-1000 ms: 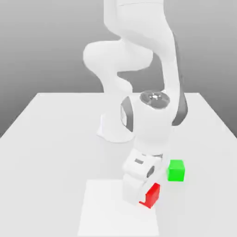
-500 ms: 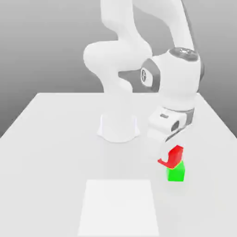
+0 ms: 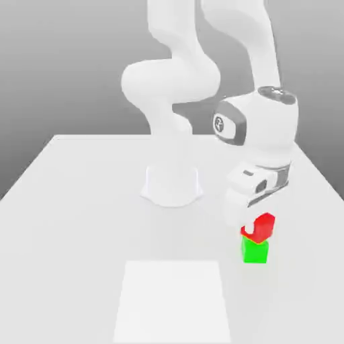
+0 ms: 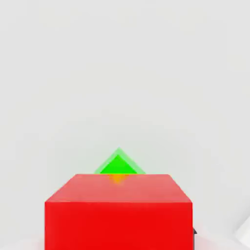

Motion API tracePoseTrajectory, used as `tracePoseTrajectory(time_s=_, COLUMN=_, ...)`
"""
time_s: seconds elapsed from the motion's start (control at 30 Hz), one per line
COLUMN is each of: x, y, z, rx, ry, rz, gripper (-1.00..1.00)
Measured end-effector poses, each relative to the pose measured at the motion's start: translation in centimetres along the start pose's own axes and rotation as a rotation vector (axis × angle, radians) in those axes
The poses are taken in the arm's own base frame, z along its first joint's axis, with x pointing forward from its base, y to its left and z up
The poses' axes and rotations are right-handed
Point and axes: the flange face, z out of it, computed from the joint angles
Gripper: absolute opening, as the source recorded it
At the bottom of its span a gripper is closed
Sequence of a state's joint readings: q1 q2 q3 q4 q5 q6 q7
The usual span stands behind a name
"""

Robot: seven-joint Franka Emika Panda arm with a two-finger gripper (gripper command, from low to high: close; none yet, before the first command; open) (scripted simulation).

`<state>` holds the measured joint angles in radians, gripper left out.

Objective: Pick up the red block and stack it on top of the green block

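The red block [image 3: 261, 226] hangs, slightly tilted, directly over the green block [image 3: 254, 250] on the exterior view's right side of the table. My gripper [image 3: 256, 227] is shut on the red block, and one white finger [image 3: 235, 213] shows beside it. The red block's underside is at the green block's top; I cannot tell whether they touch. In the hand view the red block [image 4: 117, 212] sits close in front, and a corner of the green block [image 4: 118, 165] peeks out beyond it.
The arm's white base [image 3: 171, 185] stands at the table's middle back. A paler square patch [image 3: 171, 302] lies on the white table [image 3: 80, 201] toward the front, to the exterior view's left of the blocks.
The gripper lifted the red block from the pale patch's right edge and carried it over the green block. In the last half second it shifted slightly right and centred above it.
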<state>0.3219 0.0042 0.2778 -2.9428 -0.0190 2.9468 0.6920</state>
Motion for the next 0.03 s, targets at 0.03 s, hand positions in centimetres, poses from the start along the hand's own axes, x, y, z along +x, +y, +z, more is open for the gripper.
tracePoseTrajectory(time_s=0.03, x=0.07, y=0.09, z=0.0, rx=0.0, ry=0.0, rz=0.003, gripper=1.0)
